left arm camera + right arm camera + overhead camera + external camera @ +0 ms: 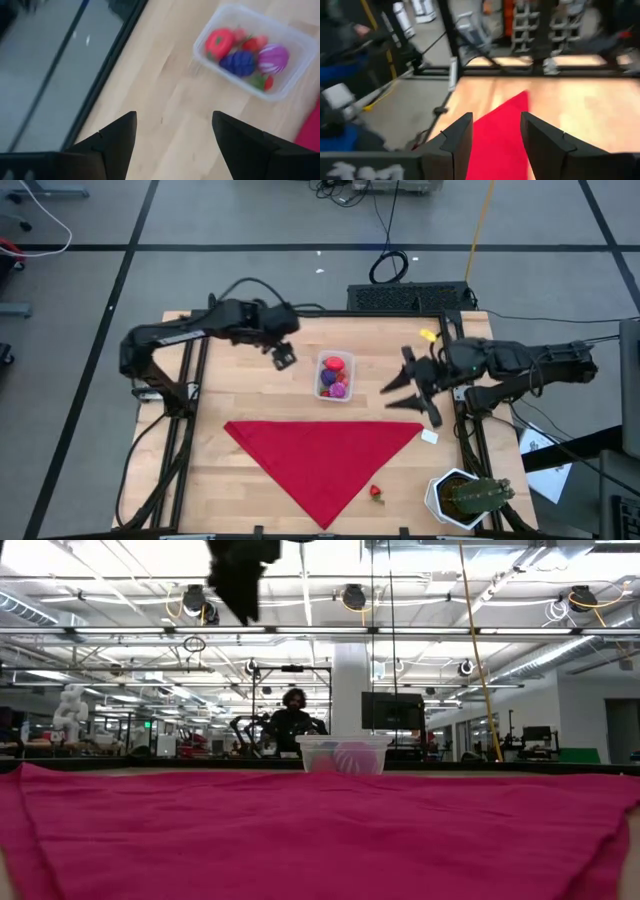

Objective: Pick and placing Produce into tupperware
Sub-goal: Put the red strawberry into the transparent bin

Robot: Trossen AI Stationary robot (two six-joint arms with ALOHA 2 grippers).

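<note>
Lying alone near the counter's front edge, one small red produce piece (376, 493) sits just off the red cloth (325, 460), well apart from the clear tupperware (335, 376), which already holds red, purple and magenta pieces. The right tool (408, 383), empty with a narrow gap, is nearer it; the potted cactus (468, 497) stands close by. The left tool (283, 358) hovers wide and empty beside the tupperware.
</note>
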